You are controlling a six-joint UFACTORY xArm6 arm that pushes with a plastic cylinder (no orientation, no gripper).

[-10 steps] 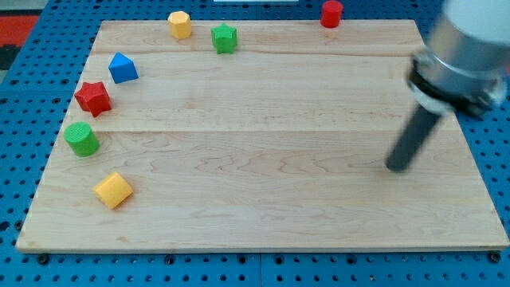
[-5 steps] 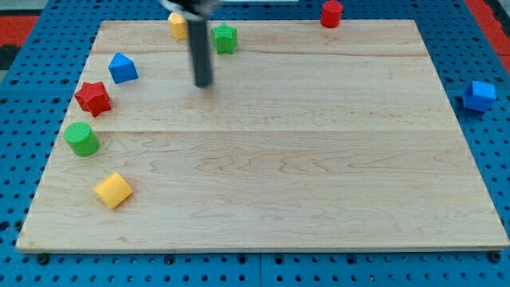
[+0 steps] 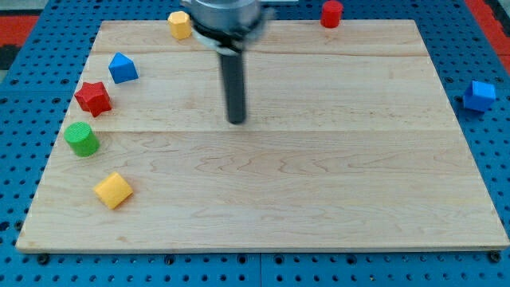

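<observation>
Camera view shows my tip resting on bare wood near the middle of the table, touching no block; I have no fingers, only a smooth dark rod. I count eight blocks: two red, a star and a cylinder; two blue; two yellow; two green. Pale planks lie on blue pegboard.

My tip on bare wooden board, well apart from blue triangular block and red star block.
</observation>
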